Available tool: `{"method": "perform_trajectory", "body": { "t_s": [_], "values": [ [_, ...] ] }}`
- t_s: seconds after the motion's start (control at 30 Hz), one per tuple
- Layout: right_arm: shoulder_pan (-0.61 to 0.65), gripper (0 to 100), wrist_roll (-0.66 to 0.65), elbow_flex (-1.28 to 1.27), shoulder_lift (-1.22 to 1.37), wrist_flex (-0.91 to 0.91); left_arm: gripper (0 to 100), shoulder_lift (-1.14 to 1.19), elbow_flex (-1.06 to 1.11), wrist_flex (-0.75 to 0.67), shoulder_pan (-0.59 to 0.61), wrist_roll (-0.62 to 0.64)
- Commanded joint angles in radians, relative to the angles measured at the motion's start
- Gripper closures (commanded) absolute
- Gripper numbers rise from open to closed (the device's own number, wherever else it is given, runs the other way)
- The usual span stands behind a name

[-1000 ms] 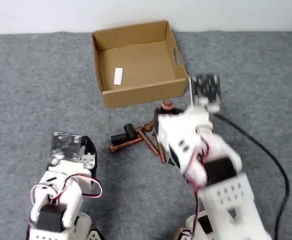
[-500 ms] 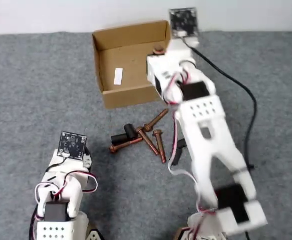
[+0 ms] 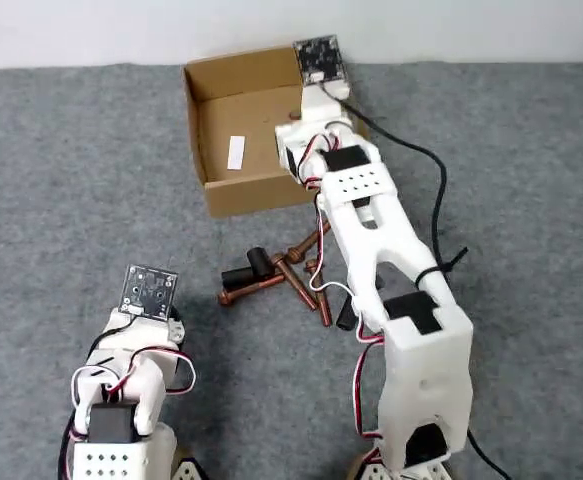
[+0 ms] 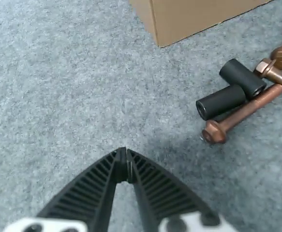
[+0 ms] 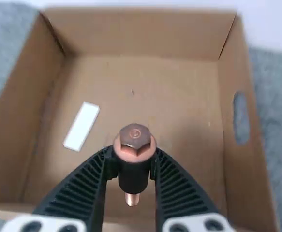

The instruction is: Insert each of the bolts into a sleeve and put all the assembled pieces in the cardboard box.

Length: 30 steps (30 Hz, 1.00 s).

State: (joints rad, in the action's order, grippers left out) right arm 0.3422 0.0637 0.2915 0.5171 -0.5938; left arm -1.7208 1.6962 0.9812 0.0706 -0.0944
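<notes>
My right gripper (image 5: 131,170) is shut on an assembled piece, a copper bolt (image 5: 134,139) seated in a black sleeve (image 5: 132,178), held upright above the floor of the cardboard box (image 5: 230,72). In the high view the right arm (image 3: 356,190) stretches over the box's front wall (image 3: 256,195). Loose copper bolts (image 3: 296,280) and two black sleeves (image 3: 248,268) lie in a heap in front of the box. My left gripper (image 4: 123,165) is shut and holds nothing, low over the carpet and short of the sleeves (image 4: 221,101) and the nearest bolt (image 4: 242,112).
A white label (image 5: 81,125) lies flat on the box floor. The right arm's black cable (image 3: 426,165) trails over the grey carpet beside the box. The left arm (image 3: 131,360) sits at the near left with bare carpet around it.
The right arm moved away from the heap and swung out over the box, carrying the bolt in its sleeve. The left arm drew back a little toward its base.
</notes>
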Motion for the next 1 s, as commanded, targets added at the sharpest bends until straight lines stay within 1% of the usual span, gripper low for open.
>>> {"method": "perform_trajectory", "body": {
  "t_s": [0.0, 0.1, 0.13, 0.27, 0.3, 0.43, 0.53, 0.63, 0.83, 0.97],
  "values": [
    [-0.008, 98.7, -0.014, 0.075, 0.013, 0.025, 100, -0.005, -0.007, 0.003, 0.006, 0.058],
    [-0.007, 98.0, -0.014, 0.075, 0.038, -0.001, 100, -0.005, -0.007, 0.005, 0.006, 0.117],
    [-0.007, 96.3, -0.014, 0.075, 0.042, -0.018, 100, -0.005, -0.007, 0.005, 0.006, 0.123],
    [-0.002, 84.3, -0.014, 0.075, 0.044, -0.096, 100, -0.005, -0.007, 0.005, 0.006, 0.123],
    [-0.002, 82.9, -0.012, 0.075, 0.042, -0.111, 100, -0.005, -0.007, 0.005, 0.006, 0.123],
    [0.001, 86.8, -0.011, 0.081, 0.016, -0.128, 100, -0.003, -0.007, 0.005, 0.006, 0.124],
    [0.001, 92.1, -0.012, 0.081, -0.027, -0.13, 100, -0.003, -0.007, 0.005, 0.006, 0.124],
    [0.008, 99.0, -0.012, 0.081, -0.099, -0.2, 100, -0.003, -0.007, 0.005, 0.006, 0.124],
    [0.036, 99.0, -0.014, 0.081, -0.228, -0.427, 100, -0.003, -0.007, 0.032, 0.006, 0.126],
    [0.038, 99.1, -0.014, 0.081, -0.291, -0.542, 100, -0.005, -0.007, 0.032, 0.006, 0.126]
  ]
}}
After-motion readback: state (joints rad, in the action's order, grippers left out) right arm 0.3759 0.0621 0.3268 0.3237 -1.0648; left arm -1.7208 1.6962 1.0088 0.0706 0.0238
